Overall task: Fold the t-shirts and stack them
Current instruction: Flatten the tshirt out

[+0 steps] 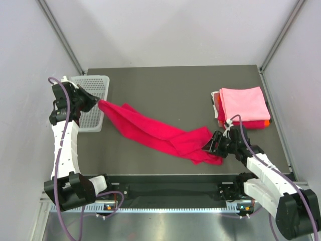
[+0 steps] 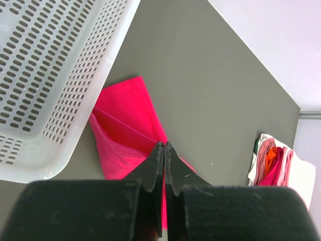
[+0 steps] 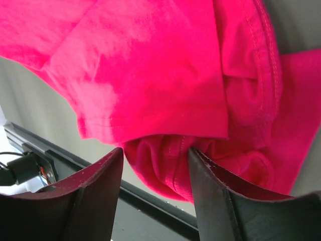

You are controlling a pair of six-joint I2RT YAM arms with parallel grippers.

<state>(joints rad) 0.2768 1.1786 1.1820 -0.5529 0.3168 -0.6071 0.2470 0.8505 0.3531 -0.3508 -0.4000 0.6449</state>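
left gripper clenched on one end of the crimson cloth t-shirt; right gripper spread apart, astride its bunched other end.

Table: magenta tee, tee stack, basket

This looks like a robotics laboratory test cell. 2 white-and-black robot arms with purple cables are bolted to a silver metal rail at a dark grey flat table. Plain white wall panels and grey metal frame struts enclose it.
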